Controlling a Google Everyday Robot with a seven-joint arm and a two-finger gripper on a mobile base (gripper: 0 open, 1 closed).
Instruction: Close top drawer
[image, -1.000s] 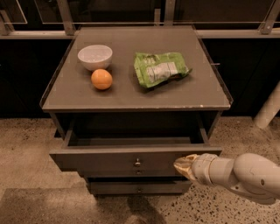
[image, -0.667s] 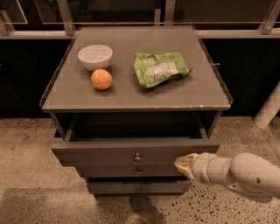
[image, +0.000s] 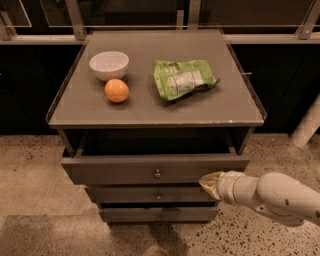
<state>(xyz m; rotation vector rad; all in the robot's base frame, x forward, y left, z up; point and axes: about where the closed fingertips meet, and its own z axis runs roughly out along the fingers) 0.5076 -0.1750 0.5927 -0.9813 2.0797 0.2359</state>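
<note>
The top drawer is a wide grey drawer with a small round metal knob at its centre. It stands pulled out from the grey cabinet, its dark inside showing under the cabinet top. My gripper comes in from the right on a white arm. Its yellowish tip is against the right part of the drawer front, at its lower edge.
On the cabinet top sit a white bowl, an orange and a green snack bag. Two narrower drawer fronts lie below the top drawer. Speckled floor surrounds the cabinet. A white post stands at the right.
The drawer front has moved slightly back toward the cabinet. My gripper has followed it, staying against the right part of the front.
</note>
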